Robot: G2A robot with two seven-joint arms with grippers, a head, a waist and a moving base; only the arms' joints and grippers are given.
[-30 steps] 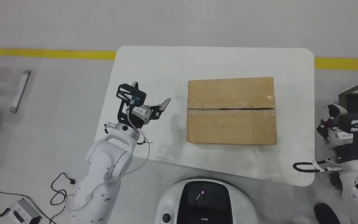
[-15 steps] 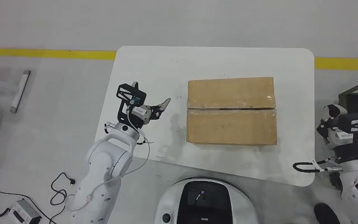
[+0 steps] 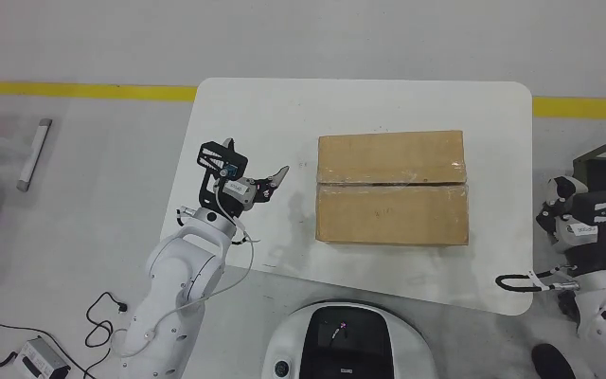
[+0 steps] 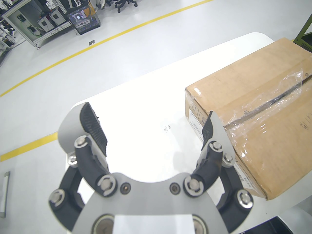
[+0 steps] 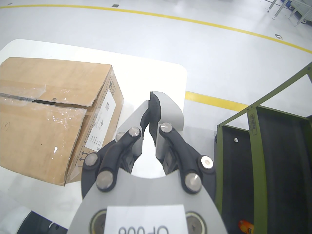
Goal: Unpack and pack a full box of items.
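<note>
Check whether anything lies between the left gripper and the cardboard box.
Nothing visible does. The left gripper, open, faces the short end of the cardboard box, and only a bare stretch of the table lies between them.

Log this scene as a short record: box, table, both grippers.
box: cardboard, flaps down, clear tape along the seam, on the table
table: white
left gripper: open, empty, above the table to the left of the box
right gripper: shut, empty, off the box's right end
</note>
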